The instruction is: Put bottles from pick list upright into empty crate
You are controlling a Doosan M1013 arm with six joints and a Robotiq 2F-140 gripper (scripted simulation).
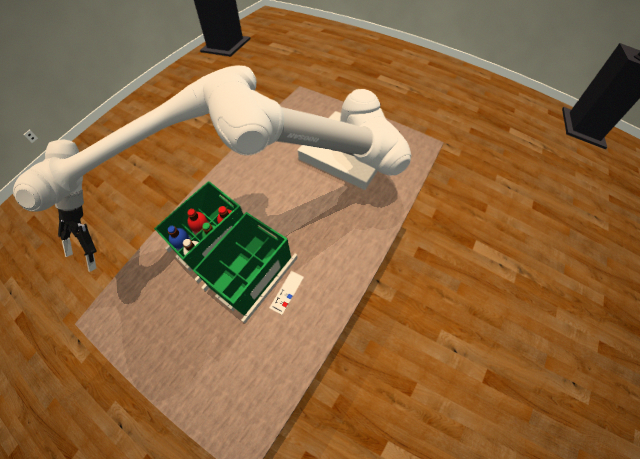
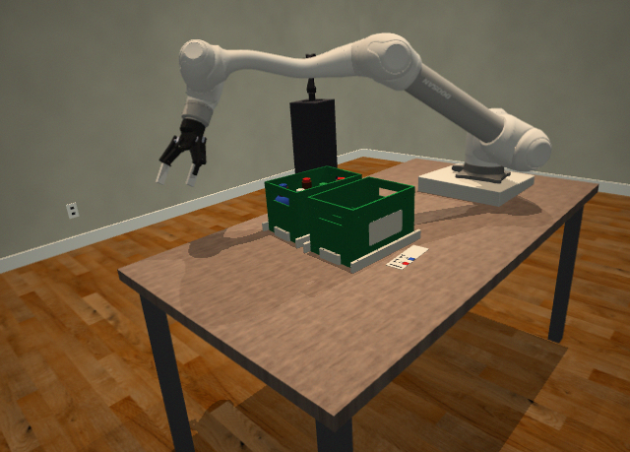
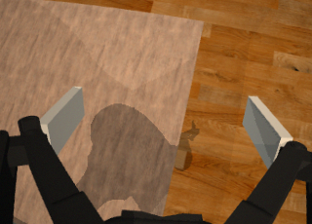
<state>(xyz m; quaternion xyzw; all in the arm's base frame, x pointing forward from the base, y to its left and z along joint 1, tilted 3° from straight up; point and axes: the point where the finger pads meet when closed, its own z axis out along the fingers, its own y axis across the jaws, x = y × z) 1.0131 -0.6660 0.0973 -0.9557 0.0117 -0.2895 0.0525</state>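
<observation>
A green crate [image 1: 180, 207] [image 2: 285, 224] holds several upright bottles: a blue one [image 1: 176, 237], two red ones [image 1: 194, 220] [image 1: 222, 214], a green-capped one [image 1: 206, 228] and a white one [image 1: 188, 246]. The empty green crate [image 1: 283, 252] [image 2: 336, 228] with dividers stands right beside it. The pick list [image 1: 285, 292] [image 2: 407, 258] lies on the table beside the empty crate and shows a blue and a red mark; I cannot read the counts. My gripper [image 1: 79, 256] [image 2: 176, 176] [image 3: 164, 105] is wide open and empty. It hangs high over the table's edge, well clear of the bottle crate.
The wooden table [image 1: 206, 366] [image 2: 305, 309] [image 3: 97, 49] carries the robot base [image 1: 336, 162] [image 2: 475, 185]. Both crates sit in low grey holders [image 2: 355, 261]. Black pillars [image 1: 217, 15] [image 1: 604, 97] [image 2: 312, 132] stand on the floor beyond the table.
</observation>
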